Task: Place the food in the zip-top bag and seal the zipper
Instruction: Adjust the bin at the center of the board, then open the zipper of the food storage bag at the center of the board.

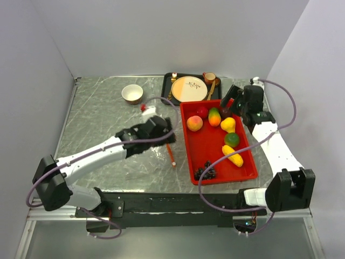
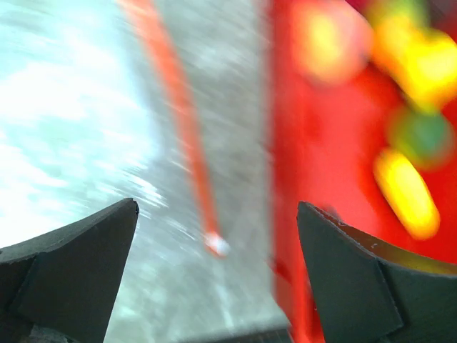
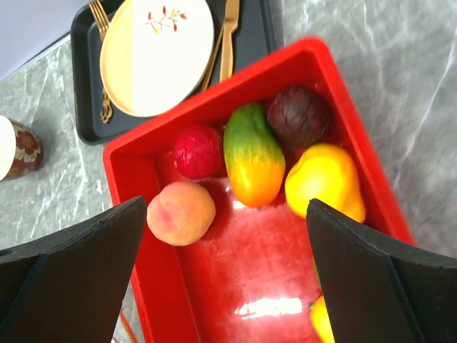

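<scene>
Nearest us, the grape bunch (image 1: 206, 171) lies at the six o'clock end of the red tray (image 1: 207, 148); the remaining food (image 1: 232, 139) sits toward twelve. At the tray's nine o'clock the zip-top bag (image 2: 64, 107) lies flat on the desk (image 1: 97, 108), its zipper (image 2: 180, 107) running alongside the tray, we judge for short transfers. The left hand (image 2: 218, 206) hovers over the zipper, spread wide and empty. Farther off, the right hand (image 3: 225, 206), likewise wide and empty, hangs above the tray's far right corner, evidently poised to pick.
</scene>
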`<control>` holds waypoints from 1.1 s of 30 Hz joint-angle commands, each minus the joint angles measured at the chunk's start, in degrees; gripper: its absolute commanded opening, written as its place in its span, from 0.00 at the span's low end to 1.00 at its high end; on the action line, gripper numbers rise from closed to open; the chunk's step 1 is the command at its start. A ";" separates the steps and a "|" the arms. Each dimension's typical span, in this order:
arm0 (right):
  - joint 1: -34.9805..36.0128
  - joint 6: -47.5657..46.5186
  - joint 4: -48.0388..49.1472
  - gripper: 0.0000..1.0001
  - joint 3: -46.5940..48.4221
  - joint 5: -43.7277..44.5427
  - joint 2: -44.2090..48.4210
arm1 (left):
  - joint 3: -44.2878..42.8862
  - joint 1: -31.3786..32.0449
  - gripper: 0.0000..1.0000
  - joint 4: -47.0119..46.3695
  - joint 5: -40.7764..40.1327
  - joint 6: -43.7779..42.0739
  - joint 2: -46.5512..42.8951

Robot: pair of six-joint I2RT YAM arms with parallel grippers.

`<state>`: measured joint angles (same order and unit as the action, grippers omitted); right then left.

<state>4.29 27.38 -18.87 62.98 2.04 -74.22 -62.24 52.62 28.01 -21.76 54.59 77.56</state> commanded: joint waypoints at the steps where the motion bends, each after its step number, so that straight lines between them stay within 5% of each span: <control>1: 0.89 4.70 1.64 1.00 -4.87 1.92 6.61 | -1.04 -4.02 0.99 6.27 -8.11 1.22 2.41; 14: 4.58 3.82 -0.55 1.00 -7.52 -4.06 5.57 | -17.12 -6.48 0.99 12.59 -5.40 0.43 23.94; 33: 4.76 2.68 -0.73 1.00 -9.02 -7.40 5.75 | -20.12 -7.27 0.74 11.46 -3.03 0.52 28.52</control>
<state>8.75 30.59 -20.38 54.08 -4.21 -68.71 -80.05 45.87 40.27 -25.98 54.96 105.34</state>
